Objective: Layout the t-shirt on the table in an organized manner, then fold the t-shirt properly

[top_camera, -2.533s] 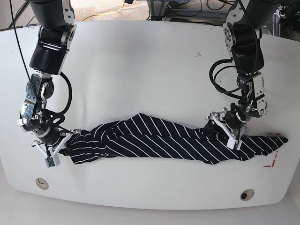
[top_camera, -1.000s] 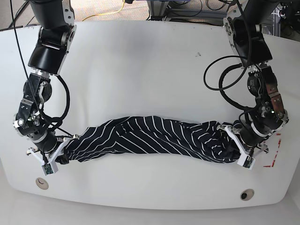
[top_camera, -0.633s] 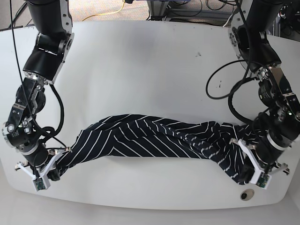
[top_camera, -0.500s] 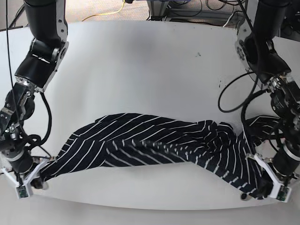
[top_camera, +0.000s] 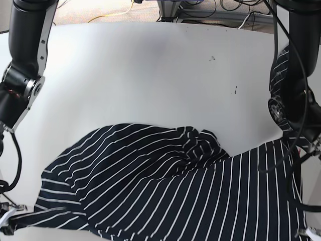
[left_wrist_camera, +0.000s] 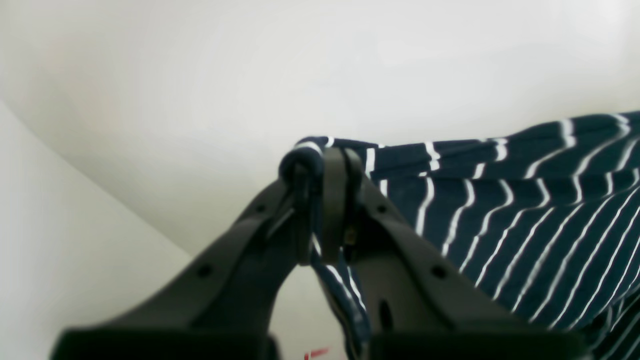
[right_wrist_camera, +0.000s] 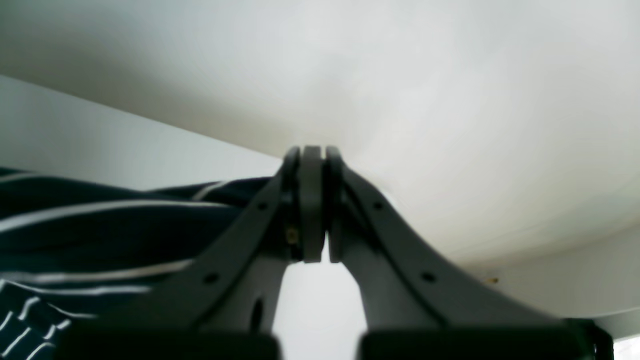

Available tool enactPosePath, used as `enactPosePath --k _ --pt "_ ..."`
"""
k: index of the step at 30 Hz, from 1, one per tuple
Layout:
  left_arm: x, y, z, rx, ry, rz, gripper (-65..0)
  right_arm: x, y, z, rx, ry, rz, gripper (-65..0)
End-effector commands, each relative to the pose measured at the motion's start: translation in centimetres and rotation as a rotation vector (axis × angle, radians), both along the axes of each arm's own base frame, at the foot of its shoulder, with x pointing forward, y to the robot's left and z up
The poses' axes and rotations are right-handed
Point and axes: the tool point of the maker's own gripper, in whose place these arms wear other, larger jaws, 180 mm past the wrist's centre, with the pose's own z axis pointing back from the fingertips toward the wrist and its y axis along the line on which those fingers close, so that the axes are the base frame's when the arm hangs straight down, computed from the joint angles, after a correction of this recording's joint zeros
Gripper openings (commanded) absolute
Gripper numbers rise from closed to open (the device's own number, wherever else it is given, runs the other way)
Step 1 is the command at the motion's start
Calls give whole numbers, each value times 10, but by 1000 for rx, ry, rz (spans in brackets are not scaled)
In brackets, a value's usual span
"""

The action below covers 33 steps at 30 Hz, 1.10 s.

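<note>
Lifted and spread since half a second ago, the t-shirt [top_camera: 165, 186] now fills the frame's lower half above the surface [top_camera: 150, 75]. Navy cloth, thin white stripes; left pincer [left_wrist_camera: 325, 200] and right pincer [right_wrist_camera: 312, 200] each clamped on an edge.

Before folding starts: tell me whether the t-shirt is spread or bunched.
Partly spread: the t-shirt hangs opened between both shut grippers, with a bunched knot near its middle.

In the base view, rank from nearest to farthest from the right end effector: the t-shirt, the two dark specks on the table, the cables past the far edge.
1. t-shirt: its corner is pinched in the right end effector, near left.
2. upper speck and lower speck: on the table, far right; too close to call.
3. cables: beyond the far edge.
</note>
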Motion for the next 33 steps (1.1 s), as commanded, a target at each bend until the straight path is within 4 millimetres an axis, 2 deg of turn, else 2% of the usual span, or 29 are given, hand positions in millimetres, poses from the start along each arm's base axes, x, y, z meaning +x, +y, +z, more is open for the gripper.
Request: enactPosePath --k 1,8,15,23,28,33 --pt "-6 -1 49 -14 -99 -19 -650 -1 -6 58 -19 -121 -3 -650" --pt "-9 -17 108 -57 -176 -74 -650 -2 -6 117 -52 -201 -3 -650" --pt "-15 -18 157 -89 -222 -109 -650 -5 -1 171 -75 -247 -3 -650" --pt "9 -23 140 -144 -126 -143 -650 -16 0 221 -99 -308 -9 -650" --pt "23 -24 127 -169 -67 -157 -650 0 6 203 -126 -231 1 -650" --pt "26 -25 124 -173 -54 -160 -650 9 8 191 -141 -182 4 -650"
